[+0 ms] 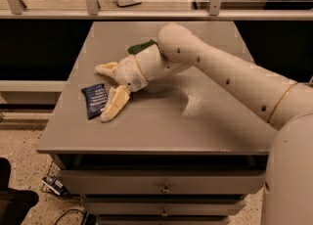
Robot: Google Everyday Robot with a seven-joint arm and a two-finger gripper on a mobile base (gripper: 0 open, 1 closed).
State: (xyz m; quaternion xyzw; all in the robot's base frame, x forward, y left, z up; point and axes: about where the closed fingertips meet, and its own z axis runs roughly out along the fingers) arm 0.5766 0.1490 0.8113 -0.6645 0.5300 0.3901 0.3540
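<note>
We see the gripper low over the table, jaws apart, beside a blue packet; a green item lies behind the arm.

Dark blue packet: small, flat, rectangular, pale print on its face | lies flat on the grey bench near its left edge, long side slightly angled | gripper low over the bench, cream fingers spread wide, lower finger just beside the packet's right edge, upper finger beyond its far end.
</note>
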